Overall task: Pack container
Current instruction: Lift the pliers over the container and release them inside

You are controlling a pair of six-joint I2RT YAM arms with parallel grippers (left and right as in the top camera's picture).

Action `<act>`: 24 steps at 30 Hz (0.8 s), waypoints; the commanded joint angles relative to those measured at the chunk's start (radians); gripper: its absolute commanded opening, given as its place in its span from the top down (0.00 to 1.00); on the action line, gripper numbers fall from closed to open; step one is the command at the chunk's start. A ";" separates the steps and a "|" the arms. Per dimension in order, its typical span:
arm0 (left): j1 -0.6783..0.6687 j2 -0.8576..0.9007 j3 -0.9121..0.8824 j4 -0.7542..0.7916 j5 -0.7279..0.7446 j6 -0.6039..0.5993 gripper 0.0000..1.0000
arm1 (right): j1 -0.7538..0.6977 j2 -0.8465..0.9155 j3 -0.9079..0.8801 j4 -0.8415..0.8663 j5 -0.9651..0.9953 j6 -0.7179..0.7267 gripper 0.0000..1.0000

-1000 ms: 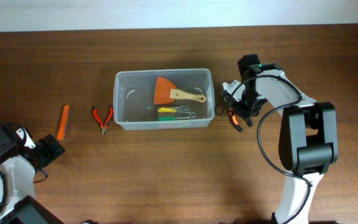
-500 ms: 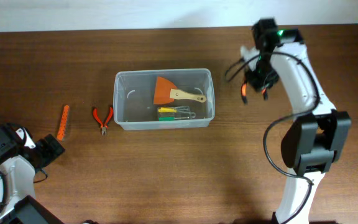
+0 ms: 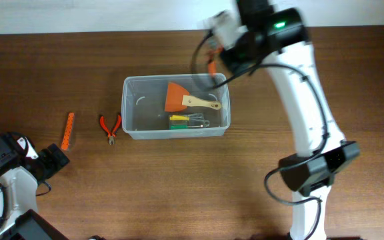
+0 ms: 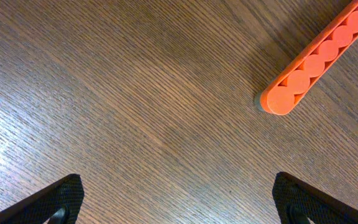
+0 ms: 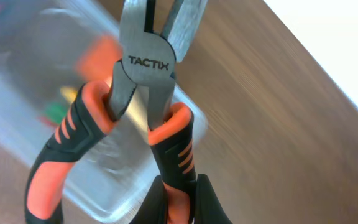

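The container (image 3: 129,107), a clear plastic bin, sits mid-table and holds an orange scraper with a wooden handle (image 3: 176,97) and a yellow-green tool (image 3: 179,120). My right gripper (image 3: 213,59) hovers above the bin's far right corner, shut on one handle of large orange-and-black pliers (image 5: 143,68). In the right wrist view the gripper (image 5: 179,202) pinches that handle, with the blurred bin (image 5: 104,168) below. My left gripper (image 3: 55,159) is open and empty near the table's left front; its fingers (image 4: 179,199) are spread over bare wood.
Small red pliers (image 3: 110,127) lie left of the bin. An orange bit strip (image 3: 69,129) lies further left and shows in the left wrist view (image 4: 316,59). The table's back edge meets a white wall.
My right arm lifted the large pliers from the table right of the bin and swung them up and left, to above the bin's far right corner. The left arm has not moved.
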 commanded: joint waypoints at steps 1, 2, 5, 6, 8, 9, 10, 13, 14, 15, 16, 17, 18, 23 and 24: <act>0.004 0.007 0.017 0.000 0.010 -0.010 0.01 | 0.111 0.026 -0.010 0.037 -0.070 -0.231 0.96; 0.004 0.007 0.017 0.000 0.011 -0.010 0.01 | 0.136 0.041 -0.018 0.052 -0.070 -0.287 0.96; 0.004 0.007 0.017 0.000 0.011 -0.010 0.01 | 0.195 0.089 -0.040 0.093 -0.060 -0.443 0.96; 0.004 0.007 0.017 0.000 0.010 -0.010 0.01 | 0.208 0.108 -0.050 0.109 -0.057 -0.476 0.96; 0.004 0.007 0.017 0.000 0.010 -0.010 0.01 | 0.227 0.148 -0.060 0.130 -0.058 -0.516 0.96; 0.004 0.007 0.017 0.000 0.010 -0.010 0.01 | 0.233 0.173 -0.061 0.135 -0.058 -0.529 0.96; 0.004 0.007 0.017 0.000 0.011 -0.010 0.01 | 0.236 0.200 -0.061 0.137 -0.058 -0.540 0.96; 0.004 0.007 0.017 0.000 0.010 -0.010 0.01 | 0.235 0.275 -0.061 0.153 -0.057 -0.546 0.96; 0.004 0.007 0.017 0.000 0.010 -0.010 0.01 | 0.235 0.296 -0.061 0.159 -0.055 -0.546 0.96; 0.004 0.007 0.017 0.000 0.010 -0.010 0.01 | 0.234 0.315 -0.061 0.167 -0.054 -0.546 0.96; 0.004 0.007 0.017 0.000 0.011 -0.010 0.01 | 0.234 0.328 -0.061 0.177 -0.055 -0.546 0.95; 0.004 0.007 0.017 0.000 0.011 -0.010 0.01 | 0.234 0.340 -0.061 0.190 -0.055 -0.545 0.87; 0.004 0.007 0.017 0.000 0.011 -0.010 0.01 | 0.234 0.344 -0.061 0.199 -0.055 -0.545 0.71; 0.004 0.007 0.017 0.000 0.011 -0.010 0.01 | 0.240 0.340 -0.053 0.219 -0.053 -0.504 0.38; 0.004 0.007 0.017 0.000 0.010 -0.010 0.01 | 0.240 0.336 -0.047 0.219 -0.045 -0.475 0.32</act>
